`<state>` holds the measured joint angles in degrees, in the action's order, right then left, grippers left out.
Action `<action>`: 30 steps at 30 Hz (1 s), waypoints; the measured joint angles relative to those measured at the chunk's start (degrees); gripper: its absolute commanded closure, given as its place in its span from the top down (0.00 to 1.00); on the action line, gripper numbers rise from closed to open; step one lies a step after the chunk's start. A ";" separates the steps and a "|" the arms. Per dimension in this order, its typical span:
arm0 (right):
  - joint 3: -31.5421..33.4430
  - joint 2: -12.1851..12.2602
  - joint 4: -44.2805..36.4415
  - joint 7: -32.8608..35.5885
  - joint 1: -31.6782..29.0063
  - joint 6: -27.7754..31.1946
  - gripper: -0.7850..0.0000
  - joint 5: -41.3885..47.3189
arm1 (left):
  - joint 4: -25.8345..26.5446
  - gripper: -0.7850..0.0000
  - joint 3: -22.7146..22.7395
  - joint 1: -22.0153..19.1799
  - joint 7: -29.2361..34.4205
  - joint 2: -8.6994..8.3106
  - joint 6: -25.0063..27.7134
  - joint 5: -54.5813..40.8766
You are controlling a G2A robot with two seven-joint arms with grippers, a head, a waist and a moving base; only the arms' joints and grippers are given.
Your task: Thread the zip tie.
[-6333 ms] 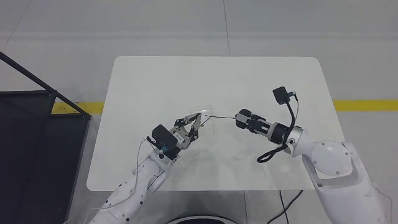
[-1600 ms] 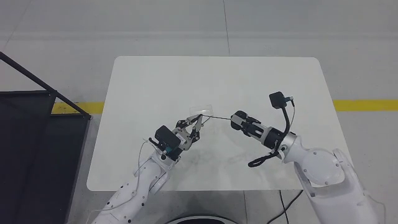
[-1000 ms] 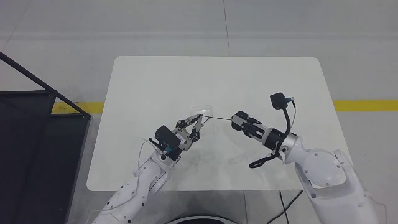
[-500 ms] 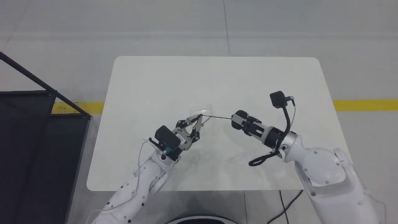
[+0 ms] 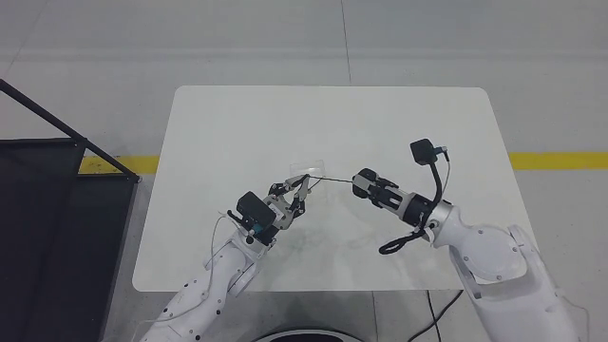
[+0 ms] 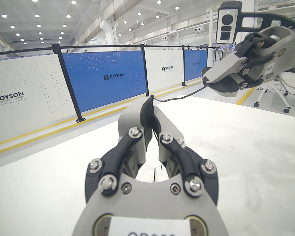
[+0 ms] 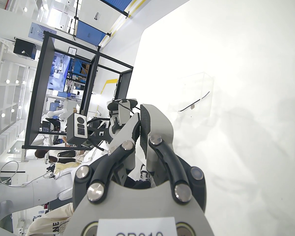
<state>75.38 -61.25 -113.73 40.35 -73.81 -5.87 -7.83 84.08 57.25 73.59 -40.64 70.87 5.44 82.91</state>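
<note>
Clamping 1 zip tie (image 5: 332, 180), left pincer (image 5: 301, 183) and right pincer (image 5: 358, 182) hover over white table (image 5: 408, 123), grey floor (image 5: 190, 28) around

Zip tie (image 5: 332, 180): black. Table (image 5: 427, 123): plain white. Left gripper (image 6: 151, 102), right gripper (image 7: 140, 115): grey, black ribbed pads (image 6: 147, 115). Box (image 5: 309, 164): seemingly clear. Floor stripe (image 5: 560, 160): yellow.

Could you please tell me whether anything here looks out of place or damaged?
Nothing stands out: the zip tie runs unbroken between the left gripper and right gripper above the table, and a clear container sits on it.
</note>
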 measured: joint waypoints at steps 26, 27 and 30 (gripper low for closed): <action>-0.78 -0.18 0.66 0.44 1.32 -1.83 0.00 1.54 | 0.00 0.00 0.00 0.00 0.00 0.00 0.00 0.00; -0.78 -0.18 0.71 0.47 1.34 -1.76 0.00 1.65 | 0.00 0.00 0.00 0.00 0.00 0.00 0.00 0.00; -0.80 -0.22 0.76 0.29 1.34 -1.34 0.00 2.14 | 0.12 0.00 0.02 0.06 0.18 0.00 -0.02 -0.03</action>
<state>74.57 -61.46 -112.97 40.64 -72.47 -7.21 -5.69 84.20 57.27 73.65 -40.46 70.87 5.42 82.88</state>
